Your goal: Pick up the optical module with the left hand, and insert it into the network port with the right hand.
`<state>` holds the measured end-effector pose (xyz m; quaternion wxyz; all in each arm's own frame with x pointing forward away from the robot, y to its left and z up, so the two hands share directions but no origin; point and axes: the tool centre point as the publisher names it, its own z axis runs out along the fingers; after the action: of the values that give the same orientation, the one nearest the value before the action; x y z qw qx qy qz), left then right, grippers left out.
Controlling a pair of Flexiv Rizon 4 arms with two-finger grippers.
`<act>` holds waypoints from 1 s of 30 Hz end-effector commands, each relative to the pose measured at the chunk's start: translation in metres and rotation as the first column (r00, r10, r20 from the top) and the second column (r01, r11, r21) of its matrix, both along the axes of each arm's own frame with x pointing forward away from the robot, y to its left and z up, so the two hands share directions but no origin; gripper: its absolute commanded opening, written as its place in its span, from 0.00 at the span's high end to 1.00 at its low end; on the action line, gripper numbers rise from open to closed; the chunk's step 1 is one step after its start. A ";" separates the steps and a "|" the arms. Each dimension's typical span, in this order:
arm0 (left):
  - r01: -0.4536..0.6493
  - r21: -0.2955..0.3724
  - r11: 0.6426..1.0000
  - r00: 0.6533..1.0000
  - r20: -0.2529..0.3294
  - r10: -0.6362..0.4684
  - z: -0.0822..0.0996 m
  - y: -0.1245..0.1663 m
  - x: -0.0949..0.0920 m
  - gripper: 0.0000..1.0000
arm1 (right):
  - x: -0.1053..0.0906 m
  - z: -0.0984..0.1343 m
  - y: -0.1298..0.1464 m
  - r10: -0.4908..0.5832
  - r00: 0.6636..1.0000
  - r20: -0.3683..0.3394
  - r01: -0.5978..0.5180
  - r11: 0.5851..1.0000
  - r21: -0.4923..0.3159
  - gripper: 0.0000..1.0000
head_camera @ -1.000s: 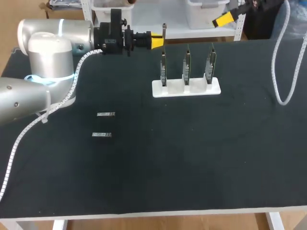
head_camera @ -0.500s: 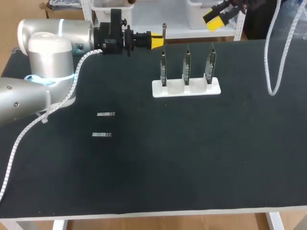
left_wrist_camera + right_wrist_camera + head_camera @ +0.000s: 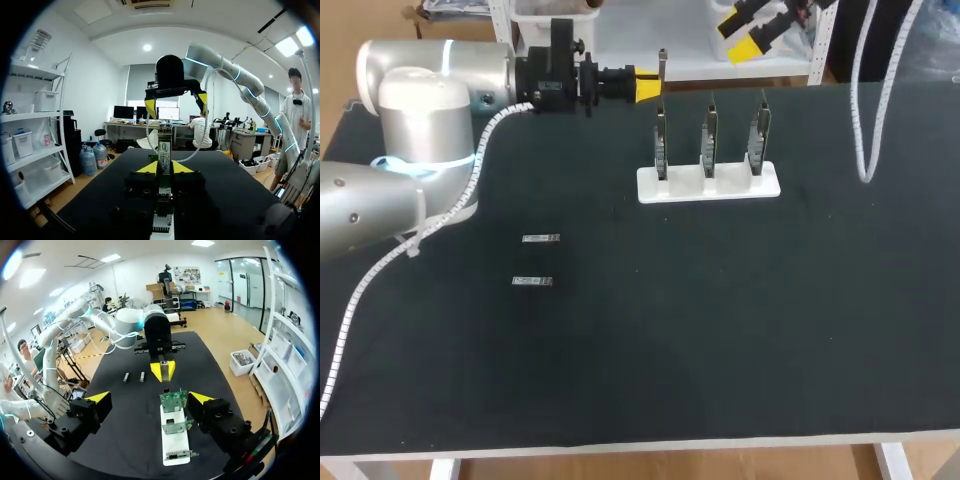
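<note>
Right claw (image 3: 740, 36) shifted leftward beyond surface's far edge; left arm unmoved. Left claw (image 3: 645, 85) level at far edge, clamped on upright optical module (image 3: 165, 147). Right claw fingers wide apart, facing white holder (image 3: 708, 182) of three network port boards. Black surface (image 3: 720, 320); two spare modules (image 3: 540, 238) toward left edge. Right arm mostly cut off; port openings indistinct.

right hand (image 3: 740, 37) shifted leftward, its cable (image 3: 865, 100) swung along

The left end effector (image 3: 648, 86) grips an optical module (image 3: 662, 62) near 3 upright boards (image 3: 708, 135).
</note>
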<state>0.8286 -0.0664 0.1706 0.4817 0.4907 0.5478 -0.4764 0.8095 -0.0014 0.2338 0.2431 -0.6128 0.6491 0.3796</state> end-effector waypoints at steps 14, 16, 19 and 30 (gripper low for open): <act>0.002 0.001 1.000 1.000 0.000 -0.002 0.000 0.000 0.001 1.00 | 0.041 -0.001 0.038 0.177 0.983 -0.041 -0.177 0.984 0.015 0.00; 0.002 0.001 1.000 1.000 0.000 -0.002 0.000 0.000 0.001 1.00 | 0.042 -0.003 0.043 0.198 0.979 -0.048 -0.197 0.980 0.017 0.00; 0.002 0.001 1.000 1.000 0.000 -0.002 0.000 0.000 0.001 1.00 | 0.046 -0.005 0.049 0.208 0.977 -0.054 -0.207 0.978 0.023 0.00; 0.002 0.001 1.000 1.000 0.000 -0.002 0.000 0.000 0.001 1.00 | 0.055 -0.013 0.064 0.255 0.963 -0.089 -0.253 0.967 0.041 0.00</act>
<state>0.8286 -0.0664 0.1706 0.4817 0.4907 0.5478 -0.4765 0.8454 0.0575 0.2215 0.2920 -0.6263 0.6406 0.3348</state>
